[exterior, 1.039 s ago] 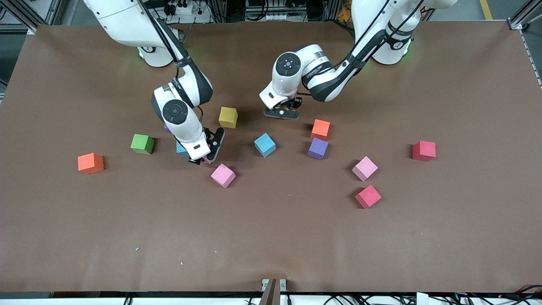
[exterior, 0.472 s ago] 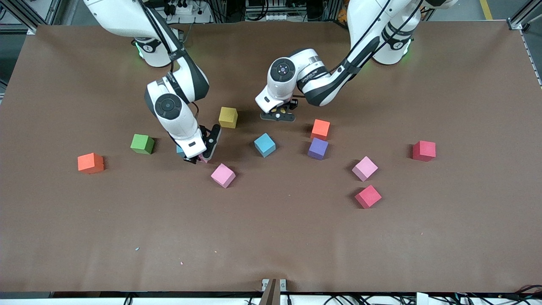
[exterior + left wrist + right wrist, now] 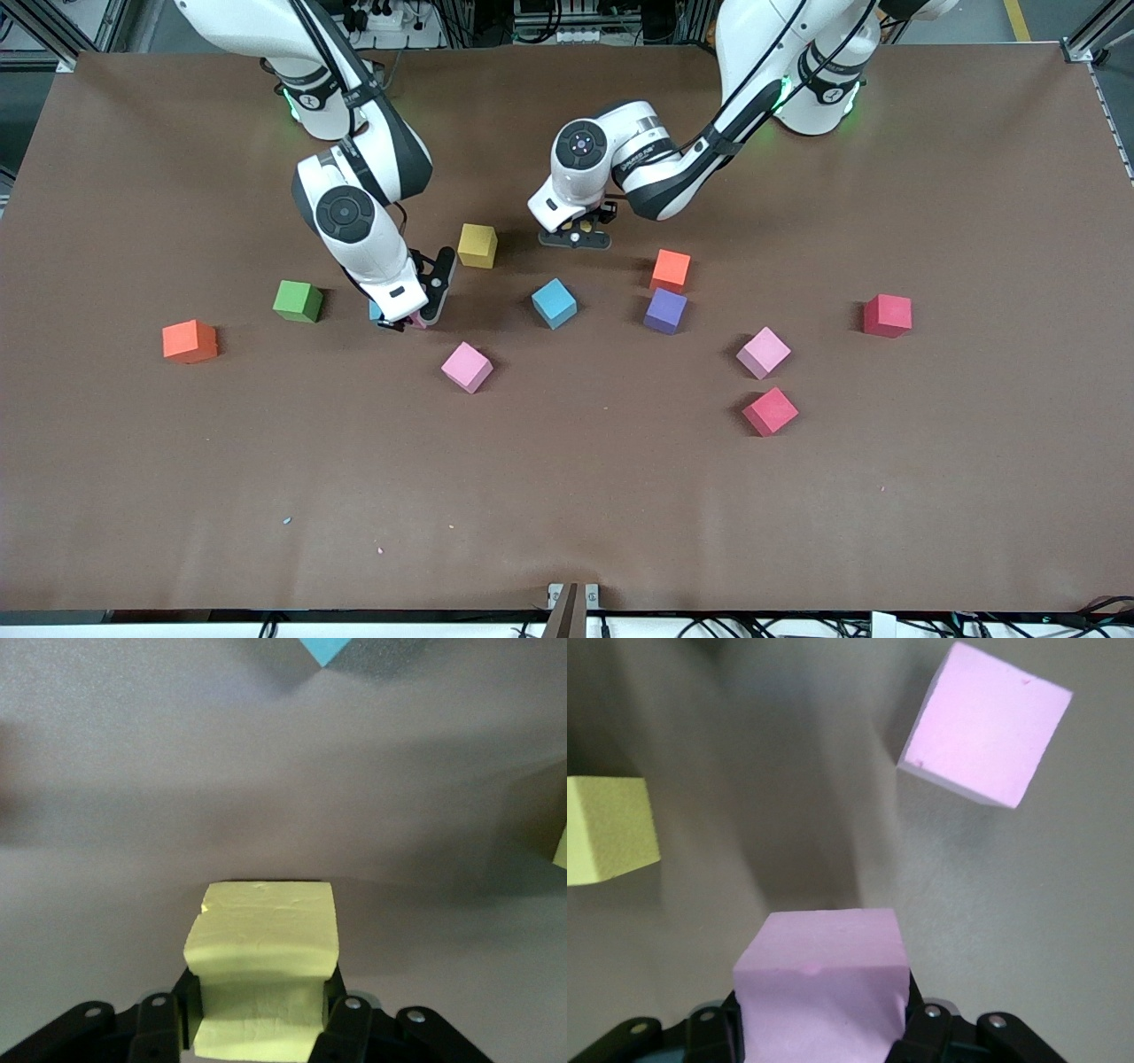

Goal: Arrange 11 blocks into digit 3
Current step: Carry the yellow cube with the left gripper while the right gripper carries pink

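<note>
Blocks scattered across middle band of table [image 3: 133, 496], one orange touching purple; lower third of front frame bare brown cloth. Right gripper [image 3: 409, 321] left of centre, jaws clamped on pink cube [image 3: 822, 988]; another pink block [image 3: 467, 367] just below it. Left gripper [image 3: 576, 237] upper centre, jaws pinching yellow cube [image 3: 263, 966], beside yellow block [image 3: 477, 245]. Green cube [image 3: 298, 300], orange block [image 3: 190, 341] toward frame's left edge.
</note>
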`<state>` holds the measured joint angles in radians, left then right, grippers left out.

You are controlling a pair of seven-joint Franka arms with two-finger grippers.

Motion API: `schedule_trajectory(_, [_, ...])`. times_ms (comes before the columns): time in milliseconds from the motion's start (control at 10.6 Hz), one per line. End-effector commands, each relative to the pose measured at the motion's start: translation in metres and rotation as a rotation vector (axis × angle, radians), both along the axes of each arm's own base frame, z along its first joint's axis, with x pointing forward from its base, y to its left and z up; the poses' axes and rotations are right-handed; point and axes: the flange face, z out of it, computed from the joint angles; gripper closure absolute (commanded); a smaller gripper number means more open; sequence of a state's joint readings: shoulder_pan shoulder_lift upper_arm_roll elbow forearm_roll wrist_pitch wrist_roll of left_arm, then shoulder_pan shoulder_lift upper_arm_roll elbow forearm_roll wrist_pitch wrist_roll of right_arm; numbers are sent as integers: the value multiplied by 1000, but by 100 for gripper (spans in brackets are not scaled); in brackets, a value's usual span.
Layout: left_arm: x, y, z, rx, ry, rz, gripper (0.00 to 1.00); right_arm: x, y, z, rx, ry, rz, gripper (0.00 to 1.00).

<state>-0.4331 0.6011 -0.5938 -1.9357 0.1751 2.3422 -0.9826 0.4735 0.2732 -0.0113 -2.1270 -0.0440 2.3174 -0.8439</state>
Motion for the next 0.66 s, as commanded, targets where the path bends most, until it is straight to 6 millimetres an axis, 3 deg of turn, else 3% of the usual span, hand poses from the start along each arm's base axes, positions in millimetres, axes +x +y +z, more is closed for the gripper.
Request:
schedule_trajectory(0, [2, -7, -6, 21, -1, 24, 74, -9, 0, 20, -21, 12, 27, 100])
schedule_trajectory(189, [0, -9, -9, 24, 5, 20, 71, -10, 1, 19, -23, 16, 33, 100])
schedule_trajectory(472, [2, -6, -14, 30, 9, 26, 58, -12, 1, 20, -27, 25, 36, 100])
schedule_trajectory(567, [1, -7, -14, 31, 8, 31, 16, -13, 2, 21, -29, 27, 37, 100])
